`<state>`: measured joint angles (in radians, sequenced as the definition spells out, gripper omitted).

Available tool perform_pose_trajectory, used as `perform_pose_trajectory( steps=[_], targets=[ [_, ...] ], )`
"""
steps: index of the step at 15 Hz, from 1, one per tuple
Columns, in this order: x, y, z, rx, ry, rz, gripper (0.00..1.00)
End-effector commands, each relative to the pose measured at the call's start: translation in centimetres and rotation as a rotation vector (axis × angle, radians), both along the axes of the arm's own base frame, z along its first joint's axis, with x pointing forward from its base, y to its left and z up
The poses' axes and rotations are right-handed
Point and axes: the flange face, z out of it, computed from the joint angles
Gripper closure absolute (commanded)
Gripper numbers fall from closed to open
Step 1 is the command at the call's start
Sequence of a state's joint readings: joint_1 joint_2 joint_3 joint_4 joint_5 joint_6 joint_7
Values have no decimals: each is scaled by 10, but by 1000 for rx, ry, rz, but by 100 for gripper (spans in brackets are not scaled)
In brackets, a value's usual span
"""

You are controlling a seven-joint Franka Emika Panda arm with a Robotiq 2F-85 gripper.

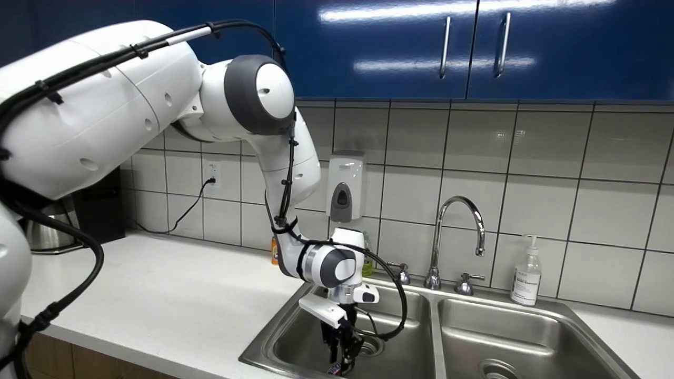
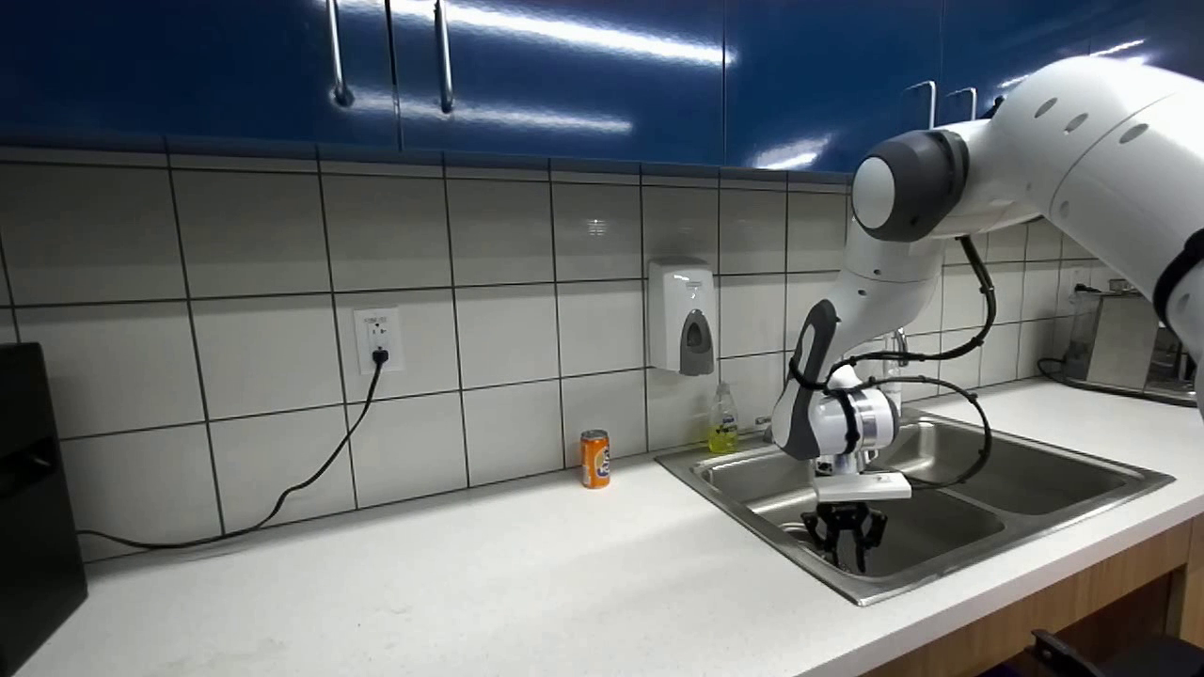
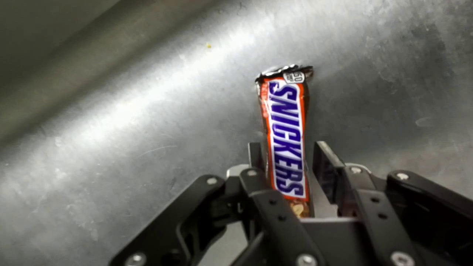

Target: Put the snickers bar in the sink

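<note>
The snickers bar (image 3: 286,122) lies label up in the wrist view, with its lower end partly behind a finger. My gripper (image 3: 288,147) is open around it. The left finger is close beside the bar, and a gap shows between the bar and the right finger. The sink (image 1: 403,350) is stainless steel, and its metal surface (image 3: 166,107) lies under the bar. In an exterior view the gripper (image 1: 341,360) points down inside the left-hand basin, with a bit of the bar (image 1: 334,370) at its tips. The gripper (image 2: 847,564) also shows in the basin in an exterior view.
A curved chrome faucet (image 1: 442,237) stands behind the sink between two handles. A soap pump bottle (image 1: 526,276) stands at the back right. An orange can (image 2: 594,459) and a yellow-green soap bottle (image 2: 722,423) stand along the wall. The white counter (image 2: 527,583) borders the sink.
</note>
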<state>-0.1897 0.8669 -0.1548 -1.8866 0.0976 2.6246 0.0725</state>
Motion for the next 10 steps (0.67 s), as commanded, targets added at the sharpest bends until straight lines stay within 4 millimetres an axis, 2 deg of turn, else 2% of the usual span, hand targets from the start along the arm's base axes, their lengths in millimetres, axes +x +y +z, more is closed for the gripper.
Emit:
perform_pose_trajectory(
  steps=[1, 4, 5, 10],
  targets=[
    [7, -2, 6, 4, -12, -29, 25],
    [11, -2, 11, 0, -22, -31, 4],
    [12, -1, 13, -3, -26, -31, 0],
    [19, 2, 20, -7, -44, -33, 0]
  ],
)
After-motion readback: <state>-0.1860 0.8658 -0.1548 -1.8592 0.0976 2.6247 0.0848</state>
